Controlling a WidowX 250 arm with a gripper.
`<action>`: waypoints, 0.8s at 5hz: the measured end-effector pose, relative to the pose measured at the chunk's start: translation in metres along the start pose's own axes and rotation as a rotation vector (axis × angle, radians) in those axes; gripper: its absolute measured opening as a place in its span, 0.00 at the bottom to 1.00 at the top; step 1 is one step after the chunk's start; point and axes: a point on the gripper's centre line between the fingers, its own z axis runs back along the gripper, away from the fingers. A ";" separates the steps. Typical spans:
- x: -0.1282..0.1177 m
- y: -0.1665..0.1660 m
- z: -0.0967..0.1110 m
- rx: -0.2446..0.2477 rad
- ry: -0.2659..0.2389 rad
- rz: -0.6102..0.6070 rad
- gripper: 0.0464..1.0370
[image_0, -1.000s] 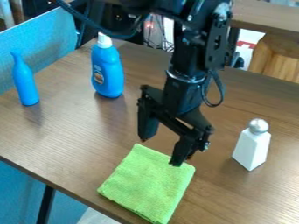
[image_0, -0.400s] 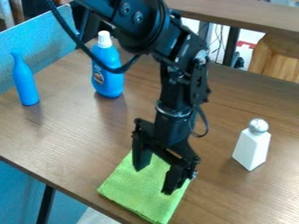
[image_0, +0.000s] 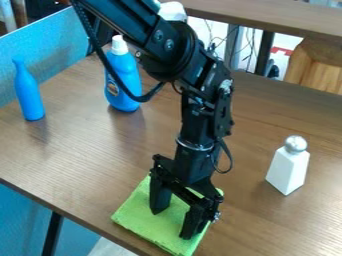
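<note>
Now the black gripper (image_0: 172, 225) is seen lowered over a folded green cloth (image_0: 141, 219), which is spread at six o'clock on a brown wooden table (image_0: 87, 162). The jaws are held wide apart, and nothing is seen gripped between them; the two fingertips are set over the middle and the five o'clock side of the cloth. Whether the fabric is touched by them cannot be told.

Compared with a second earlier, when the gripper was poised by the cloth's twelve o'clock edge, it has been carried toward six o'clock and brought down, and more of the green square is now covered by its fingers. Since the frame just before this one, the same movement has been continued by a shorter step. The wide gap of the jaws has been left much the same, and no shift of the cloth is noticed.

The black arm (image_0: 198, 112) is slanted in from eleven o'clock and bent downward at its joint. A white bottle with a silver round top (image_0: 287, 171) is stood upright at four o'clock, well apart from the cloth. At eleven o'clock, a large blue bottle with a white cap (image_0: 130, 72) is partly crossed by a black cable (image_0: 115, 75). A slim blue bottle (image_0: 29, 95) is placed between nine and ten o'clock, near a blue partition (image_0: 60, 60).
</note>
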 end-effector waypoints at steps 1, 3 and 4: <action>0.002 0.003 -0.002 -0.020 0.000 0.019 0.96; -0.014 0.045 -0.010 0.048 0.131 0.132 0.96; -0.026 0.079 -0.012 0.038 0.210 0.205 0.96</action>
